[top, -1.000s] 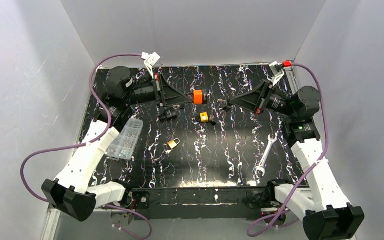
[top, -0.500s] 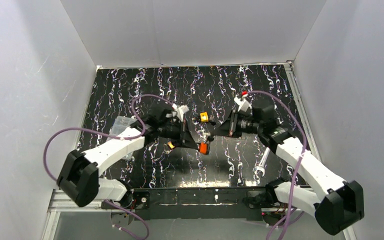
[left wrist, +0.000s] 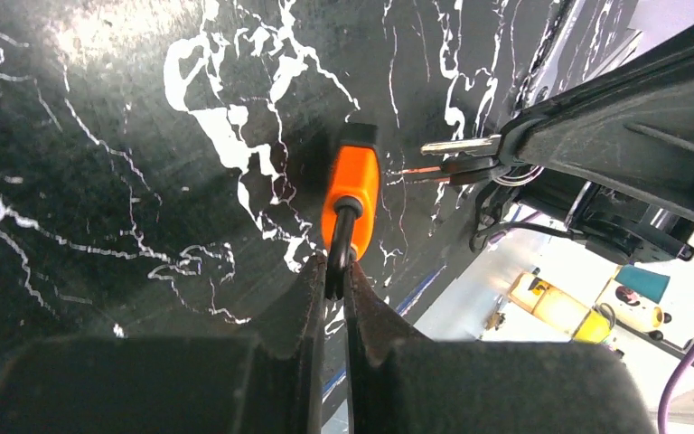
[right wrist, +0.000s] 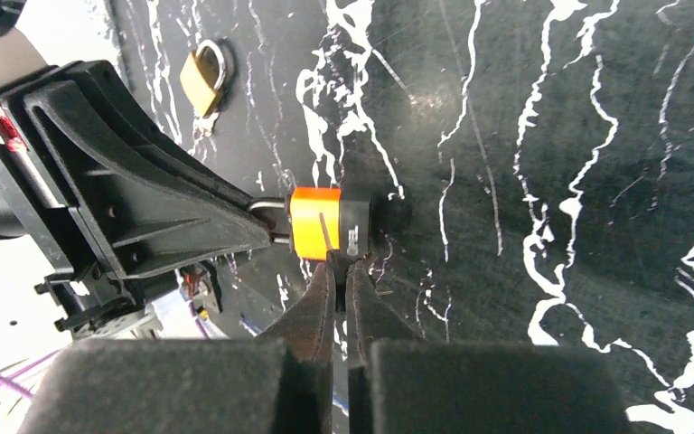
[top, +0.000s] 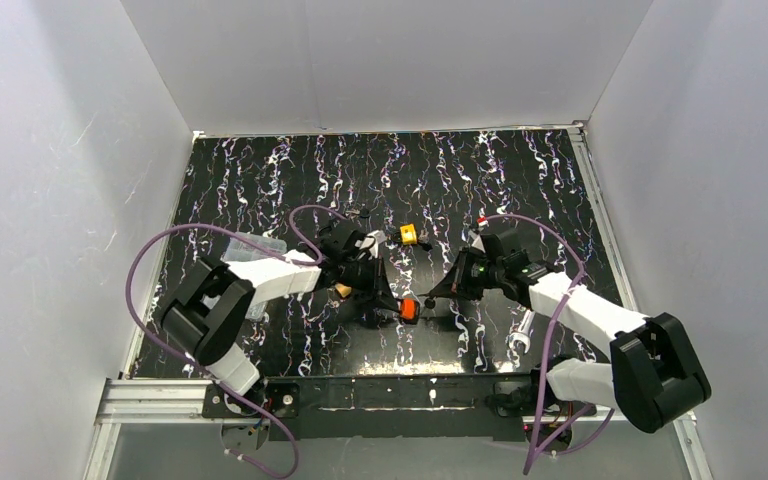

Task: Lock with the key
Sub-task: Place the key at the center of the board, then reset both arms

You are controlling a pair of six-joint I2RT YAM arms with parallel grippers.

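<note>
1. The left gripper (left wrist: 336,271) has its fingers pressed together on the dark shackle (left wrist: 341,237) of the orange padlock (left wrist: 351,185). It holds the padlock out ahead of the fingertips.
2. In the top view the orange padlock is toward 6 o'clock on the black marbled tabletop (top: 360,170), close to the near edge and between the two gripper tips. Whether it touches the tabletop cannot be told.
3. The padlock's body is orange with a black end. That black end points away from the left gripper.
4. The right gripper (right wrist: 336,267) has its fingers closed on a silver key (left wrist: 456,146), with a second key hanging just below it.
5. From the left wrist, the key's tip points at the padlock from about 2 o'clock and stops just beside the body, with a narrow gap showing.
6. From the right wrist, the key is seen edge-on as a thin sliver across the orange body.
7. A yellow padlock (top: 408,234) lies at 12 o'clock from the orange one, well apart from it.
8. A brass padlock (right wrist: 203,72) lies flat at about 10 o'clock from the orange one, partly covered by the left arm in the top view.
9. A wrench (top: 518,340) lies at 4 o'clock from the orange padlock, with its far end under the right arm.
10. A clear plastic box (top: 252,244) sits at 9 o'clock, mostly hidden by the left arm.
</note>
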